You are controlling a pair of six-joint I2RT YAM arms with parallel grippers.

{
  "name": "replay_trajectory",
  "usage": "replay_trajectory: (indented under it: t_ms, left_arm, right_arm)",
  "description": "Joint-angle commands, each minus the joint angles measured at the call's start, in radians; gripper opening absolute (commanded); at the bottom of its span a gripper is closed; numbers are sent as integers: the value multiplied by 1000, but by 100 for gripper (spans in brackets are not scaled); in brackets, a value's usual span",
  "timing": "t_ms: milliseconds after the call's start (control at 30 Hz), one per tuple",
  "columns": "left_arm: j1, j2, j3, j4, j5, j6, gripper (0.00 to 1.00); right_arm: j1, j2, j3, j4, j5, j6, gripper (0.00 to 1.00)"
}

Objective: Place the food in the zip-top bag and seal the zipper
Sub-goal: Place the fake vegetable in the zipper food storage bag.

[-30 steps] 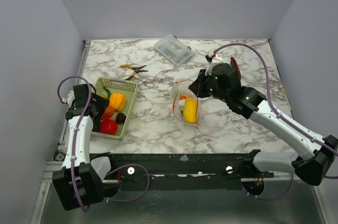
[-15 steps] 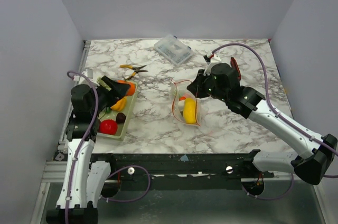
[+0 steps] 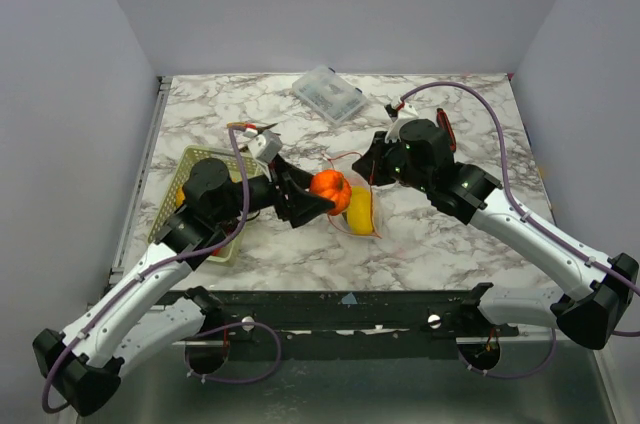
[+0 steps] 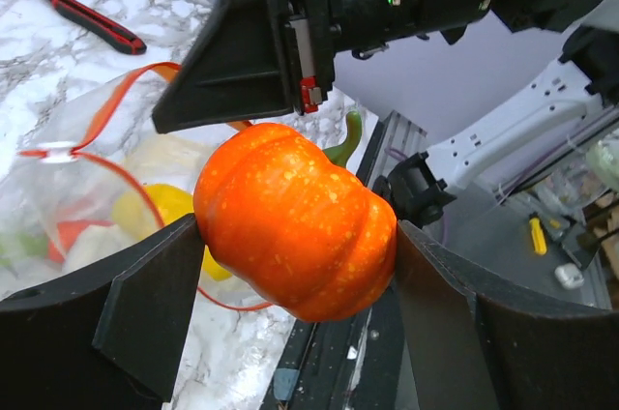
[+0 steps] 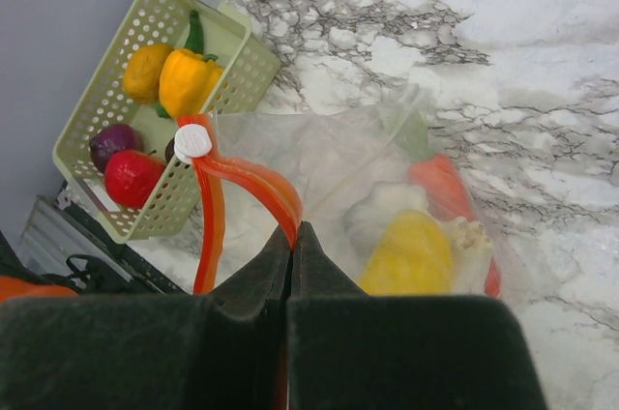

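- Top view: orange toy (image 3: 330,185) is held by left gripper (image 3: 316,197), jaws set wide around it. It is carried in the air just beside the mouth of the zip-top bag (image 3: 372,212), prob. so it can be dropped straight in.
- Bag rim is pinched by right gripper (image 3: 374,172), jaws fully closed on it. Rim is lifted off the table (image 3: 440,124), judged so the floppy mouth is held gaping twd the left arm.
- Yellow lemon (image 3: 359,209) is already inside the bag. More food is left in the green basket (image 3: 193,158) at left. Pliers (image 3: 252,128) and clear box (image 3: 330,94) lie well apart at the back.
- Left wrist view: toy (image 4: 295,221) is clamped across its sides betw. both pads (image 4: 155,304), no slack seen. Bag (image 4: 87,178) lies below and beyond, w/ zipper (image 4: 121,96) curved open in a loop.
- Right gripper's dark body hangs just above that opening, so entry room is judged tight.
- Right wrist view: right gripper (image 5: 293,255) is closed on the zipper (image 5: 242,173), near the white slider (image 5: 193,142). One lip is pulled up and the other sags away, which makes the opening.
- Lemon (image 5: 411,250), sth white and an orange-red piece sit at the bag's bottom. Basket (image 5: 97,101) beyond holds yellow pepper (image 5: 189,76), red tomato (image 5: 131,178) and other pieces.
- Step judged: toy insertion. Sealing not yet begun.
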State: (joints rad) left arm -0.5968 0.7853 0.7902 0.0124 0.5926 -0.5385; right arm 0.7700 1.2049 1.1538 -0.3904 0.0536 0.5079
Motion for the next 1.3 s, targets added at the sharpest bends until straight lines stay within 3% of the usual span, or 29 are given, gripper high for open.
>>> replay_trajectory:
  t_ms: [0,267,433,633,700,767,833,1100,1267]
  left_arm:
    - [-110,82,41,32,-116,171,5]
    - [-211,164,4,127,-461,291,13]
    - [-215,233,42,73,-565,307,23]
    - [-220,246,17,62,-669,274,63]
    - [-221,249,29,22,-686,254,74]
    - [-220,258,61,-50,-692,228,90]
    - [-220,263,101,-128,-700,197,98]
    - [-220,177,111,-241,-684,126,99]
    - [-220,132,57,-277,-612,8,87]
  right_arm:
    - [-5,4,13,23,-30,11,0]
    - [-6,9,18,25,-57,15,0]
    - [-6,11,26,25,-58,15,0]
    - [-6,7,23,25,-57,17,0]
    - [-7,7,23,24,-57,20,0]
    - [-6,8,24,24,-57,20,0]
    - [-6,9,23,24,-57,21,0]
    - [-6,13,18,28,-37,25,0]
    - [-6,10,15,31,-39,29,0]
